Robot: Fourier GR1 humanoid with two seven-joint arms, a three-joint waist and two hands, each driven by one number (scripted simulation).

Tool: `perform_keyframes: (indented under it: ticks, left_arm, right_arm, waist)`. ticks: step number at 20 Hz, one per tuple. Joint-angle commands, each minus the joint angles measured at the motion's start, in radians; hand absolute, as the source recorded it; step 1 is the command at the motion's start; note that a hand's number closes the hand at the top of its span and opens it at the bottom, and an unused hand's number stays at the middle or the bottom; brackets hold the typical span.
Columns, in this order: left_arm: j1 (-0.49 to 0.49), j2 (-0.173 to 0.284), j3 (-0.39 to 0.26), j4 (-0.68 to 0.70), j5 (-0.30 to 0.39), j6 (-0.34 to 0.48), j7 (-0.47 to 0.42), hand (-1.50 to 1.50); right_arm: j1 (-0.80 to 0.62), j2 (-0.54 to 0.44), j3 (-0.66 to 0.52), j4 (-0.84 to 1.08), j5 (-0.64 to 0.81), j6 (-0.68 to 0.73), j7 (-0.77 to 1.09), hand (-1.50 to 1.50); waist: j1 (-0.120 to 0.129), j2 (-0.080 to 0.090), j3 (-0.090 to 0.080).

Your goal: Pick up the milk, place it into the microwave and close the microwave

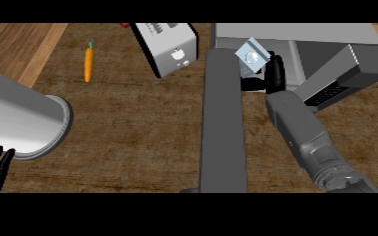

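The milk (252, 55), a small white and pale-blue carton, is tilted and held up at the front of the grey microwave (295, 32) at the upper right. My right hand (270, 76) is curled round the carton's lower part, its forearm rising from the lower right corner. The microwave's door (223, 125) stands open and shows edge-on as a long grey bar just left of that hand. Only a black sliver of my left hand (5, 163) shows at the lower left edge, below a grey-white cylinder (29, 117).
A white and black toaster (170, 47) stands at the back, left of the open door. An orange carrot (88, 64) lies on the brown counter farther left. A lighter wooden strip (26, 45) runs along the upper left corner.
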Motion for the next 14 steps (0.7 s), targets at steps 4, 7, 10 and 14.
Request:
perform_keyframes:
  ticks: [4, 7, 10, 14]
  left_arm:
    - [-0.036, 0.031, 0.026, 0.040, 0.007, -0.012, -0.010, -1.50]
    - [-0.040, 0.006, -0.010, 0.032, -0.024, -0.006, -0.009, -1.50]
    - [-0.026, 0.018, 0.000, 0.028, -0.001, -0.025, 0.000, -1.50]
    - [-0.068, 0.038, 0.003, 0.038, 0.001, -0.016, 0.023, -1.50]
  right_arm:
    - [-0.114, -0.019, 0.011, 0.080, 0.054, -0.225, 0.088, 1.50]
    - [-0.085, -0.013, -0.010, 0.081, 0.041, -0.270, 0.063, 1.50]
    - [-0.129, -0.027, -0.021, 0.096, 0.039, -0.284, 0.116, 1.50]
    - [-0.074, -0.060, -0.048, 0.087, 0.018, -0.245, 0.069, 1.50]
  waist:
    - [0.027, 0.005, -0.004]
    - [0.031, 0.013, -0.003]
    - [0.039, 0.010, -0.003]
    - [0.033, 0.017, -0.001]
